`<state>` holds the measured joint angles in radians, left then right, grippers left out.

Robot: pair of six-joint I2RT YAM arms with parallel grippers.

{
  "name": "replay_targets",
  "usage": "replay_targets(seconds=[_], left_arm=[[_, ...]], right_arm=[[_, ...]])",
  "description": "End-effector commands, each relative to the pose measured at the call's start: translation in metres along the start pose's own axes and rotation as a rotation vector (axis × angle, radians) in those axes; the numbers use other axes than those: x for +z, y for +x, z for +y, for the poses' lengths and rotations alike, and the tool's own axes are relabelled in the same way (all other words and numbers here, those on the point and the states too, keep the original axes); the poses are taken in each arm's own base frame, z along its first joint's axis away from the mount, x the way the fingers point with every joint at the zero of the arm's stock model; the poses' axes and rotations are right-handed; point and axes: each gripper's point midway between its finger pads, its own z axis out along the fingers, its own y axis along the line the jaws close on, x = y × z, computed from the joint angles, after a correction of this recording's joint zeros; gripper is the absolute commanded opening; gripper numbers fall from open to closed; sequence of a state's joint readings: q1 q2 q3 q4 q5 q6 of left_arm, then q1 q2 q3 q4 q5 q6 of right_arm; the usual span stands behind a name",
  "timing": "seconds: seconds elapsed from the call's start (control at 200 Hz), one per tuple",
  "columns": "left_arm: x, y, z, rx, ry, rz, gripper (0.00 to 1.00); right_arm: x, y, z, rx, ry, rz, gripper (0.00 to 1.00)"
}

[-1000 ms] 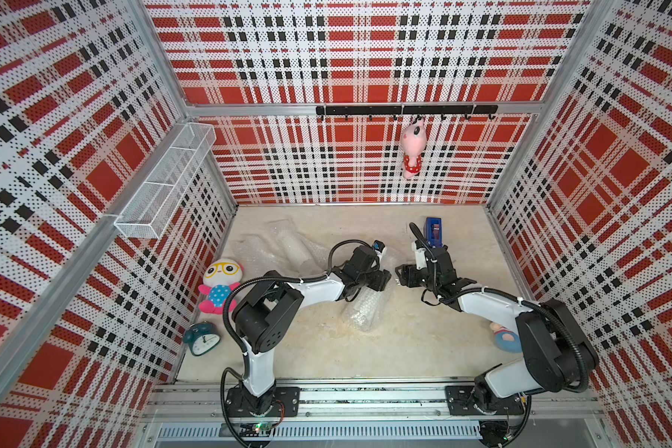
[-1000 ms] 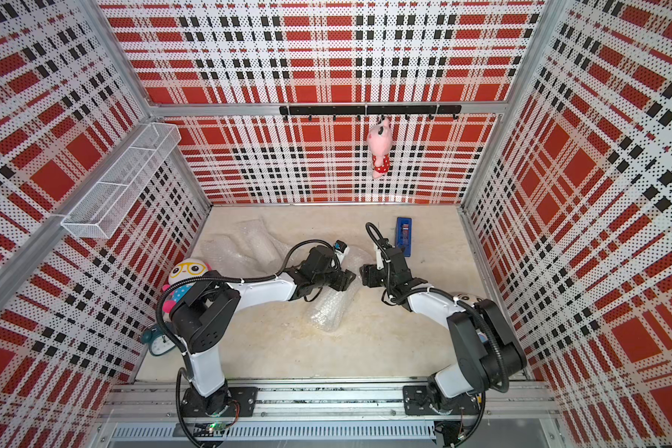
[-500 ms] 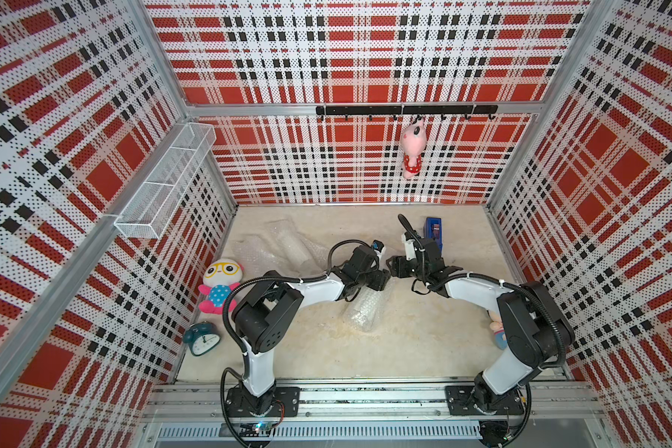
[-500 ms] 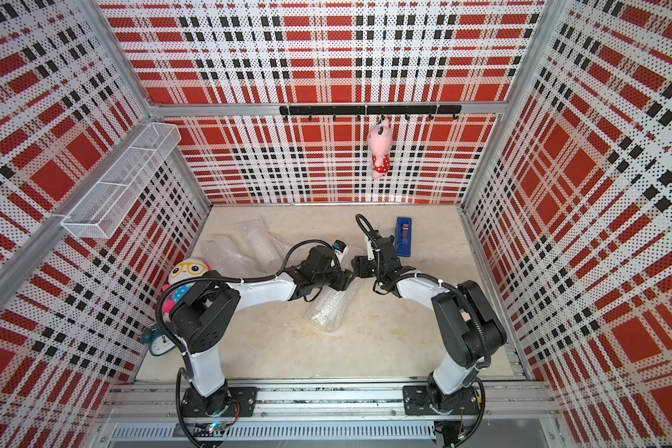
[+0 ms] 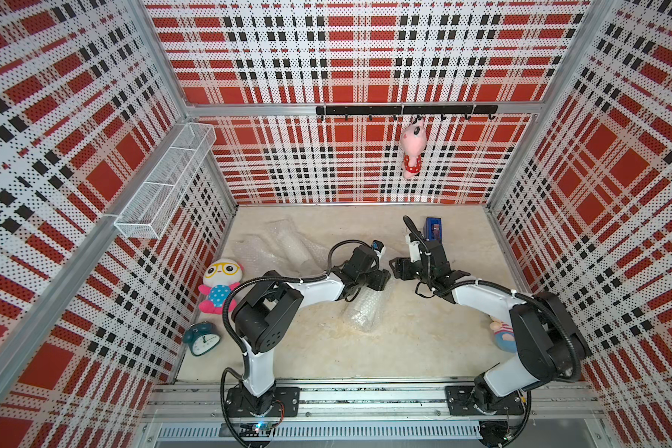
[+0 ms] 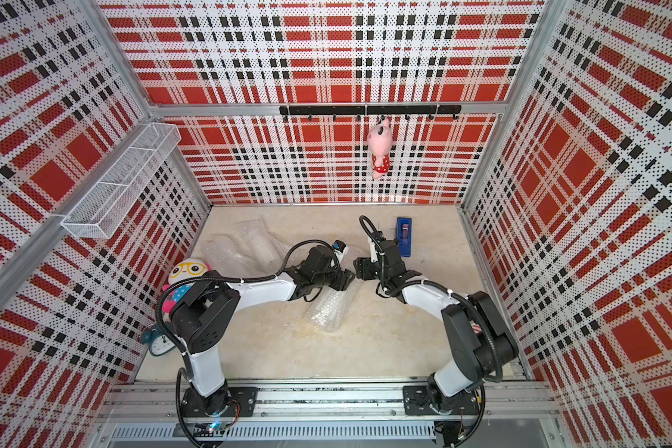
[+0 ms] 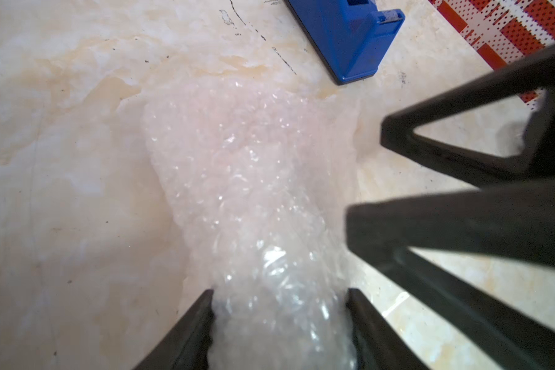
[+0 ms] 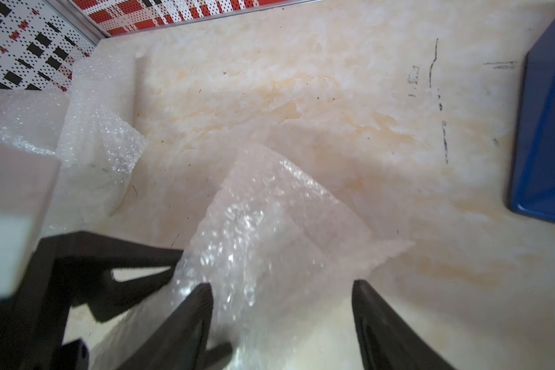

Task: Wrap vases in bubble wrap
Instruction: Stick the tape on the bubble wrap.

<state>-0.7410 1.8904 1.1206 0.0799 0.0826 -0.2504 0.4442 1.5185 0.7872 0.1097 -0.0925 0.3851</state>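
Floor (image 5: 404, 349) open toward front edge; left pincer (image 7: 279, 298) grips bubble wrap (image 7: 253, 192); right pincer (image 8: 281, 288) agape.

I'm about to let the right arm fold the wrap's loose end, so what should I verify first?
1. Grip of left end effector on wrapped bundle: ok.
2. Opening of right end effector: ok, open.
3. Bundle's loose flap between its fingers: ok.
4. Blue tape dispenser apart from flap: ok.
5. Coverage of vase inside: cannot tell.
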Motion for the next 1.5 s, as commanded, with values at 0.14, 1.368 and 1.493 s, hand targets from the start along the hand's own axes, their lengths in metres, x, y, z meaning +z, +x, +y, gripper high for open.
replay_targets(seconds=[0.14, 1.368, 1.493], left_arm=[[-0.002, 0.028, 0.006, -0.027, -0.011, 0.094, 0.64], [-0.006, 0.027, 0.003, -0.043, 0.002, 0.084, 0.64], [-0.005, 0.029, -0.005, -0.025, 0.023, 0.092, 0.64]], right_arm=[[-0.004, 0.048, -0.013, 0.006, 0.024, 0.087, 0.71], [0.020, 0.003, -0.002, -0.021, 0.036, 0.029, 0.71], [0.040, 0.005, 0.007, -0.027, 0.004, 0.055, 0.71]])
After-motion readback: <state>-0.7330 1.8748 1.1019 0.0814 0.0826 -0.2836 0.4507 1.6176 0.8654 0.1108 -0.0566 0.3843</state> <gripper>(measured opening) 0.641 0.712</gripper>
